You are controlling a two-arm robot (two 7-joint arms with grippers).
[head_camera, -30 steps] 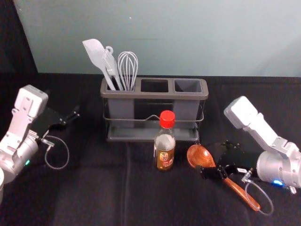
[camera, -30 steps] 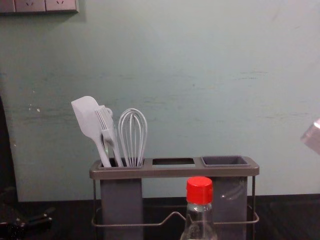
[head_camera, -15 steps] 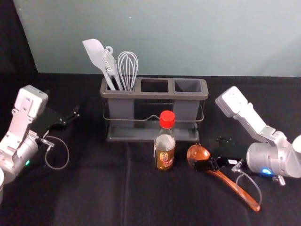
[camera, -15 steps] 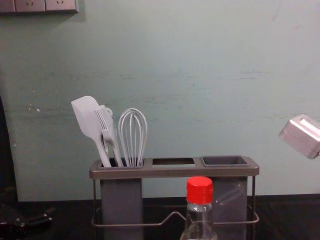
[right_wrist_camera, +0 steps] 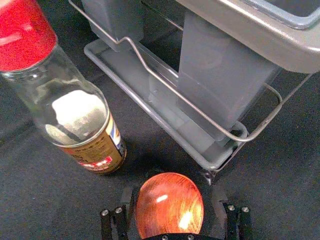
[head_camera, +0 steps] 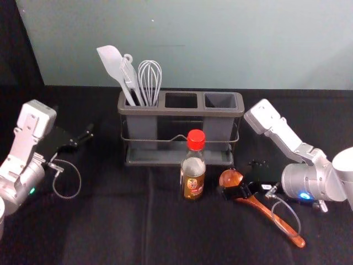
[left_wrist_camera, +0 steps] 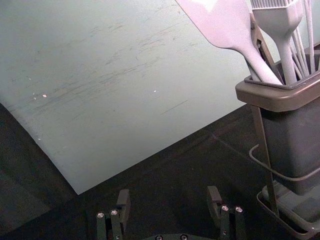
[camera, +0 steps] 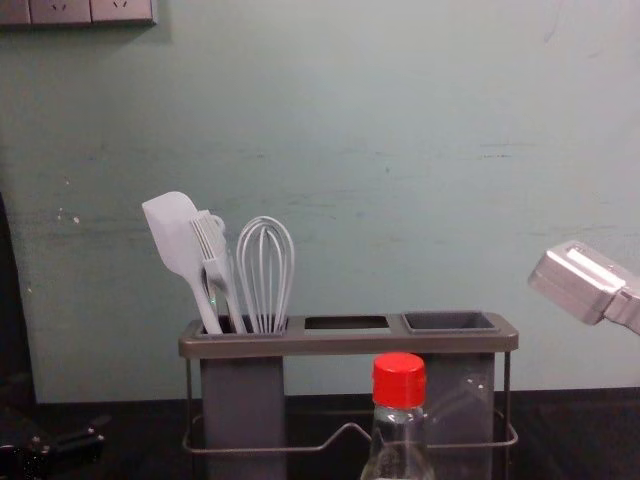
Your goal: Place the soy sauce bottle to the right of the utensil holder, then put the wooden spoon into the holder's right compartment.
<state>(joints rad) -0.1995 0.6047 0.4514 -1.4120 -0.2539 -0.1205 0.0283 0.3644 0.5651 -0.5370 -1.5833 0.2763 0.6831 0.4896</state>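
We're guessing wooden spoon first: ease right gripper (right_wrist_camera: pixel 174 196), spread over the spoon (right_wrist_camera: pixel 169 207), closed to grab it. Left gripper (left_wrist_camera: pixel 169 195) parked, released, toward the bench's (head_camera: pixel 110 226) left edge.

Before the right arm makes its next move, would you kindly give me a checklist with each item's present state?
1. Right gripper open: ok, fingers apart.
2. Soy sauce bottle upright and capped: ok.
3. Bottle to the right of the utensil holder: not ok, it stands in front.
4. Right compartment free: ok, no utensil in it.
5. Right gripper clear of the wooden spoon: cannot tell, they overlap in the head view.
6. Left gripper out of the way: ok, left of the holder.
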